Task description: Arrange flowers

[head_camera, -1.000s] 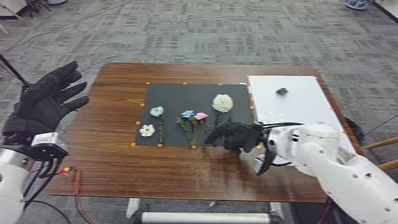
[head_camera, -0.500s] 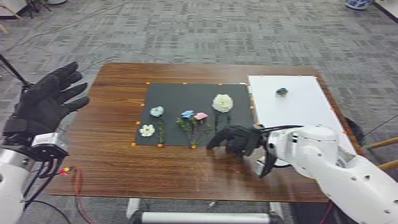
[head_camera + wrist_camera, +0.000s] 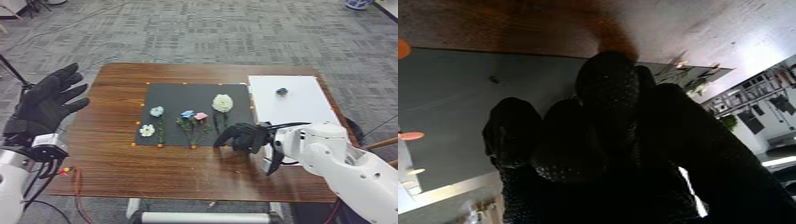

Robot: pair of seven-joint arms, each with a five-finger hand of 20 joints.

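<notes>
On the dark mat (image 3: 169,95) in the head view lie a large white flower (image 3: 222,103), a pink flower (image 3: 201,116), a blue flower (image 3: 187,114), a pale blue flower (image 3: 156,111) and a small white flower (image 3: 147,130). My right hand (image 3: 244,136) is over the mat's near right corner, shut, fingers angled down, beside the white flower's stem. No thing can be made out in its grasp. My left hand (image 3: 43,102) stays open, left of the table. In the right wrist view my right hand (image 3: 607,120) covers part of the mat (image 3: 460,95); green stems (image 3: 675,74) lie past its fingers.
A white sheet (image 3: 306,102) lies right of the mat, with a small dark blue thing (image 3: 282,92) on it. Orange dots line the mat's edges. The brown table (image 3: 160,172) extends in front of the mat, and a red cable (image 3: 77,182) crosses its near left part.
My right hand has shifted a little to the right, away from the middle of the mat. My left hand and the flowers on the mat have kept their places.
</notes>
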